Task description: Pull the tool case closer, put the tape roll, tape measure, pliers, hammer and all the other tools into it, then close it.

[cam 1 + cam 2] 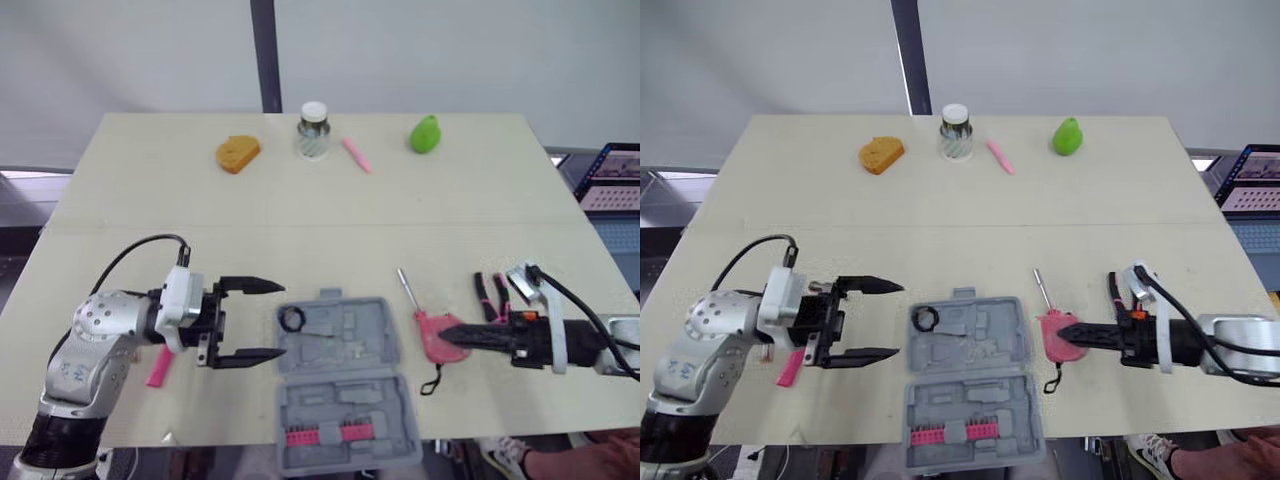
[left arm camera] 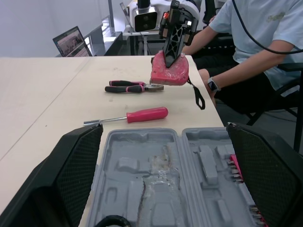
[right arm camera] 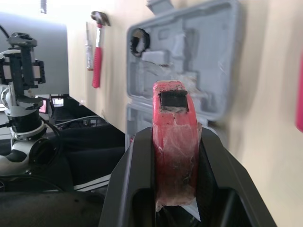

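Your right gripper (image 1: 450,336) pinches tape measure (image 1: 428,328), just right of open tool case (image 1: 340,400). Case lies to your left of it; right arm nearer. Left gripper (image 1: 284,320) spread beside case's left edge.

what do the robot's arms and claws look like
Both arms are silver-grey metal. The left arm has a rounded joint and a white wrist block, with a black cable looping over it. The left claw has two long, black, tapering fingers with cross-hatched inner faces. The right claw is black too, behind a white bracket and its own black lead.
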